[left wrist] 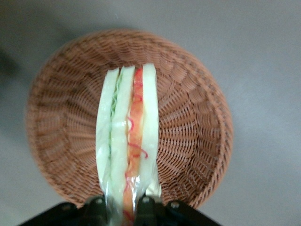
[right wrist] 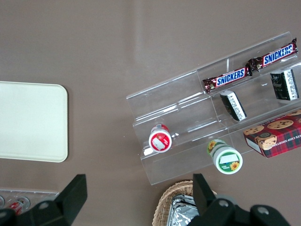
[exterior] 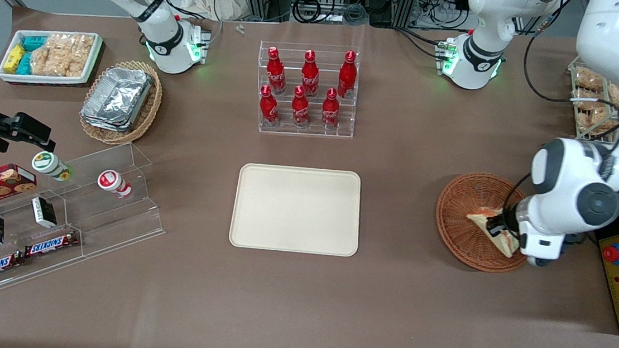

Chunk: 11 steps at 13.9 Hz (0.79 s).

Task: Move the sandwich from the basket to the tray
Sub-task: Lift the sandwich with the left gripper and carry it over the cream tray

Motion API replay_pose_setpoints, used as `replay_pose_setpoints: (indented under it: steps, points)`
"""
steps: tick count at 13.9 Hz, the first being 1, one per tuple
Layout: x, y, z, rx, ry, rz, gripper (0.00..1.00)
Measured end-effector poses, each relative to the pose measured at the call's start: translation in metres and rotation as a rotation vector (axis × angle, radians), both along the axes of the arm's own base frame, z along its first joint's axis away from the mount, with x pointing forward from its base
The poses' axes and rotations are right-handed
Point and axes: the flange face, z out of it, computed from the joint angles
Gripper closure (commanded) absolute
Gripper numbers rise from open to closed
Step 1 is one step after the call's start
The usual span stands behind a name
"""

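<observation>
The sandwich [left wrist: 127, 141] is a wedge of pale soft bread with green and red-orange filling in stripes along its cut edge. It sits over the basket [exterior: 459, 223], a round shallow bowl of reddish-brown woven wicker. The gripper [left wrist: 123, 207] pinches the wedge's narrow end between its two black fingers, closed tight on the bread. The tray [exterior: 296, 209], smooth cream-beige with rounded corners and a low rim, lies well apart toward the table's middle
</observation>
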Motion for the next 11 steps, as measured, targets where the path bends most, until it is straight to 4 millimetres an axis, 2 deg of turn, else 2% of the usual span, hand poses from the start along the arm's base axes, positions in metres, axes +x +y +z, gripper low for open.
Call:
replay_pose_setpoints:
  steps: [2, 5, 6, 7, 8, 9, 11]
  points:
    - [0.007, -0.008, 0.060, 0.002, 0.038, -0.038, 1.00]
    - [0.006, -0.051, 0.146, -0.049, 0.044, -0.297, 1.00]
    - [0.003, -0.068, 0.167, -0.073, 0.040, -0.386, 1.00]
    - [-0.001, -0.087, 0.181, -0.093, 0.032, -0.438, 1.00]
    - [-0.006, -0.107, 0.186, -0.113, 0.028, -0.474, 1.00]
    - [-0.011, -0.131, 0.185, -0.131, 0.032, -0.511, 1.00]
    - [-0.020, -0.185, 0.170, -0.162, 0.046, -0.581, 1.00]
